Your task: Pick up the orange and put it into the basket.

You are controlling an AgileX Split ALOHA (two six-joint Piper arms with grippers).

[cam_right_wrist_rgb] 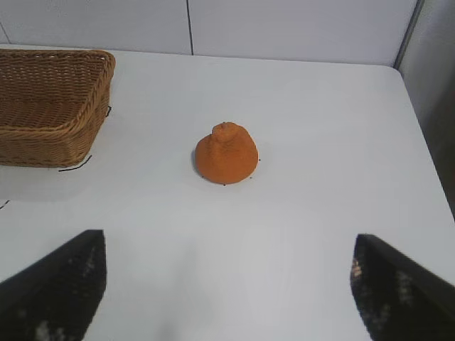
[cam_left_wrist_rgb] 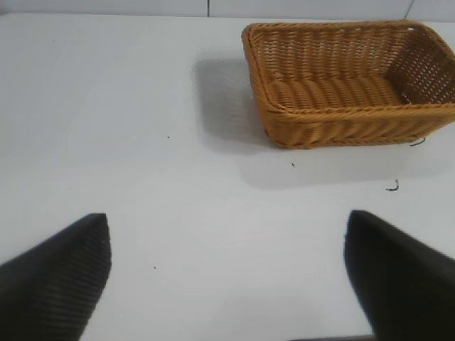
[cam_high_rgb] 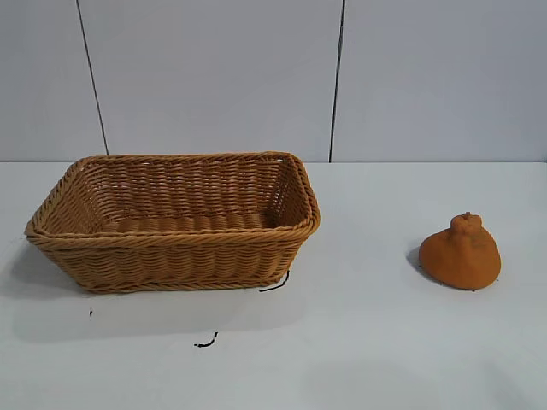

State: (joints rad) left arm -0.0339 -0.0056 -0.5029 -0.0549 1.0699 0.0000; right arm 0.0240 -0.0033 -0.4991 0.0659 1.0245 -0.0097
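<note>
The orange (cam_high_rgb: 461,249), a dull-orange pear-like lump with a small knobbed top, sits upright on the white table at the right. The tan wicker basket (cam_high_rgb: 175,218) stands at the left, empty. Neither arm shows in the exterior view. In the right wrist view my right gripper (cam_right_wrist_rgb: 229,284) is open and empty above the bare table, with the orange (cam_right_wrist_rgb: 226,154) ahead of it and the basket's corner (cam_right_wrist_rgb: 50,106) off to one side. In the left wrist view my left gripper (cam_left_wrist_rgb: 227,273) is open and empty, with the basket (cam_left_wrist_rgb: 352,82) farther ahead.
Short black marks (cam_high_rgb: 275,282) lie on the table by the basket's near right corner, and another mark (cam_high_rgb: 206,342) lies nearer the front. A grey panelled wall stands behind the table. The table's edge (cam_right_wrist_rgb: 426,142) shows in the right wrist view.
</note>
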